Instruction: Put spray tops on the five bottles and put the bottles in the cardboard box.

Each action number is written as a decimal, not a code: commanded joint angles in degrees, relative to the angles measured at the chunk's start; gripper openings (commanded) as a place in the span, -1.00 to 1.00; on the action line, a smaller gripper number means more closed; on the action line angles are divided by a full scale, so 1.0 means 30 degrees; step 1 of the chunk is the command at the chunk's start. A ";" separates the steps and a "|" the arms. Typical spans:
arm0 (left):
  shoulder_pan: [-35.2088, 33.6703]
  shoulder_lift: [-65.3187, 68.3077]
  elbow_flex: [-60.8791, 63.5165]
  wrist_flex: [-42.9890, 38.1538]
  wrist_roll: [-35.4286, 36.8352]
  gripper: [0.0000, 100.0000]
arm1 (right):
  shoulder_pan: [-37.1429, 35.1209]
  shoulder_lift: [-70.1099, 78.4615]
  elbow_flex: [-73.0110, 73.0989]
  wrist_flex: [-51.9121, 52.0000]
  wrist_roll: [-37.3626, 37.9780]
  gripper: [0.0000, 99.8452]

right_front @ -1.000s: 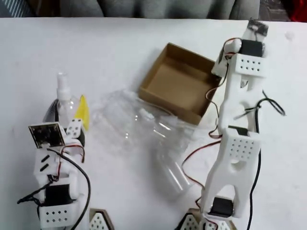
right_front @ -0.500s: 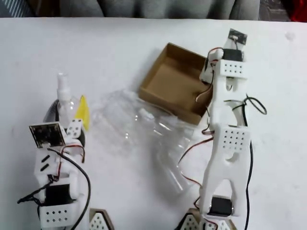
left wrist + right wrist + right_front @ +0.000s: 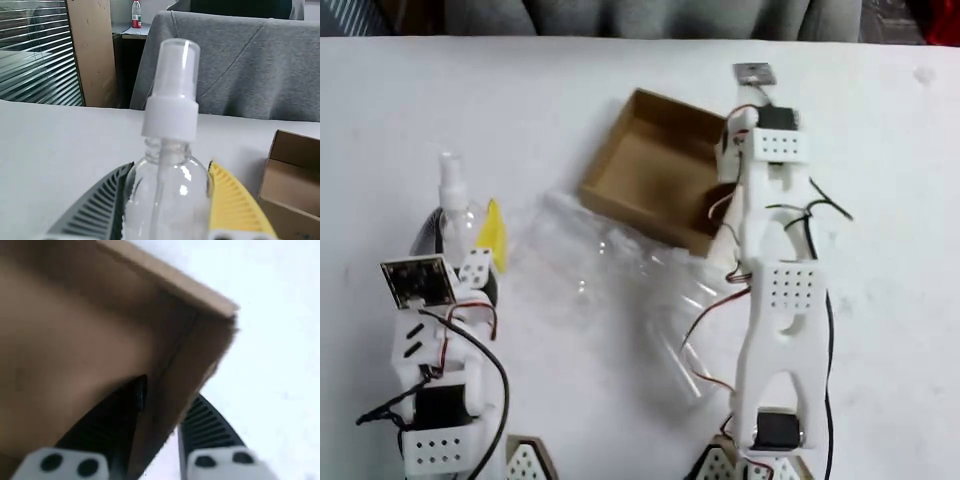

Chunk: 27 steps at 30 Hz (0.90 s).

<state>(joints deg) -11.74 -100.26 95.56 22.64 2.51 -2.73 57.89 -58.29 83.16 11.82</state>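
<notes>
A clear bottle (image 3: 167, 200) with a white spray top (image 3: 171, 95) stands upright at the table's left (image 3: 451, 205). My left gripper (image 3: 170, 170) is shut on its body, a grey finger on one side and a yellow finger (image 3: 494, 232) on the other. The cardboard box (image 3: 655, 170) lies open at mid-table with nothing in it. My right gripper (image 3: 162, 397) is shut on the box's right wall (image 3: 170, 385), one finger inside and one outside. Several clear bottles (image 3: 615, 262) without tops lie on their sides in front of the box.
The right arm (image 3: 767, 160) stretches along the box's right side from its base at the front edge. A grey upholstered chair back (image 3: 240, 60) stands beyond the table's far edge. Bare white tabletop (image 3: 520, 90) spreads behind the left arm and right of the right arm.
The right arm has swung left, dragging the cardboard box leftward and turning it slightly. The loose bottles near it shifted a little. The left arm and its bottle stayed still.
</notes>
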 commanded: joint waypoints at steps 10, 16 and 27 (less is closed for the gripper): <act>0.0103 -0.0484 -0.0147 0.0029 0.0059 -0.96 | -0.1363 -0.0073 -0.0147 -0.0923 0.6125 -0.96; 0.0103 -0.0484 -0.0147 0.0029 0.0059 -0.96 | -0.1685 -0.0073 -0.0088 -0.0835 0.7150 -0.96; 0.0103 -0.0484 -0.0147 0.0029 0.0059 -0.96 | -0.1949 -0.0308 -0.0322 0.0747 0.7502 -0.96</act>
<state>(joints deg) -11.74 -100.26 95.56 22.64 2.51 -7.56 58.59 -58.29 83.43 33.36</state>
